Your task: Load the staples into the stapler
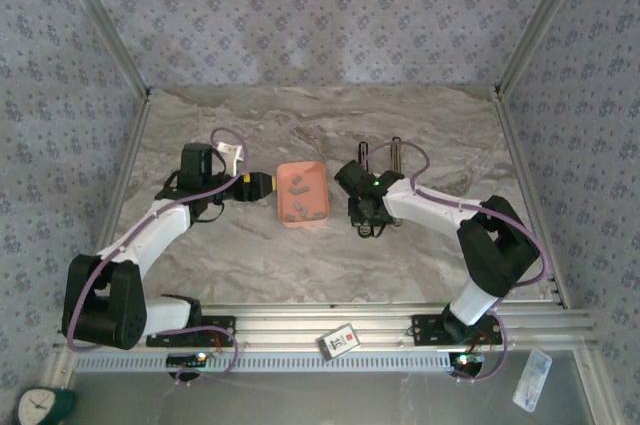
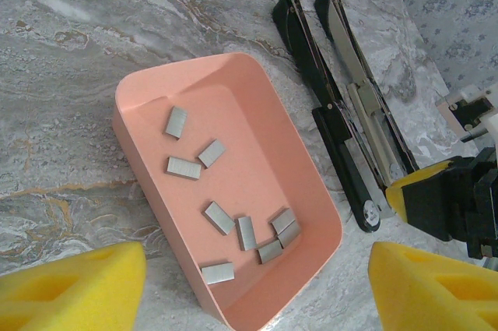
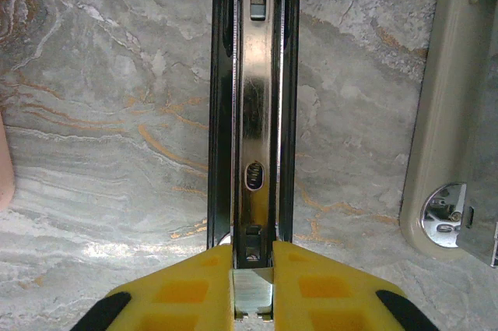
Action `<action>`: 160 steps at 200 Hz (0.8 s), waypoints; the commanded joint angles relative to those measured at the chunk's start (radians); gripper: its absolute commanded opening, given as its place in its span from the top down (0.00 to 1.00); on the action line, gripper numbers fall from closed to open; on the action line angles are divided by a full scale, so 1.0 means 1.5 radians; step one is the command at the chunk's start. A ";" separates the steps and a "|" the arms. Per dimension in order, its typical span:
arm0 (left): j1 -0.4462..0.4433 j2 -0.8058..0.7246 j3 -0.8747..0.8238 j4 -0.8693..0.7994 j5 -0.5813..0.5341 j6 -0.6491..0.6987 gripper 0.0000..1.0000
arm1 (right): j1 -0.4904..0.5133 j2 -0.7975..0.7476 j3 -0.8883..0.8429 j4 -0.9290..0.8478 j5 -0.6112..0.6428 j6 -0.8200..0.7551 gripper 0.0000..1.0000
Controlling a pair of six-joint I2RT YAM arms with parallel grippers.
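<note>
While the left tool (image 2: 257, 276) gapes wide, the right tool (image 3: 253, 262) pinches staples (image 3: 253, 294) — a short shiny strip.

Salmon-orange tray (image 2: 261, 163) sits mid-table on grey marble top (image 1: 300, 275). Near edge: small card (image 1: 338, 341) centre, green clock (image 1: 38, 408) near-left corner, clear packet (image 1: 533, 380) near-right corner.

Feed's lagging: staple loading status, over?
Left gripper open beside salmon-orange rectangular tray. Right gripper shut on grey metal staple strip at open black stapler's magazine. Channel unobstructed.
</note>
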 commanded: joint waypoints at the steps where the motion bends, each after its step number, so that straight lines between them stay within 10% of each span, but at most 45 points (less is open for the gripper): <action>1: -0.001 -0.007 0.006 -0.001 0.001 0.014 0.25 | 0.006 0.001 0.001 -0.016 0.008 0.012 0.79; 97: -0.010 -0.016 0.010 -0.002 -0.007 0.035 0.26 | 0.002 -0.097 0.022 -0.016 0.026 -0.017 0.70; 160: -0.178 0.012 0.118 -0.164 -0.174 0.141 0.26 | -0.035 -0.270 -0.104 0.082 -0.012 -0.013 0.66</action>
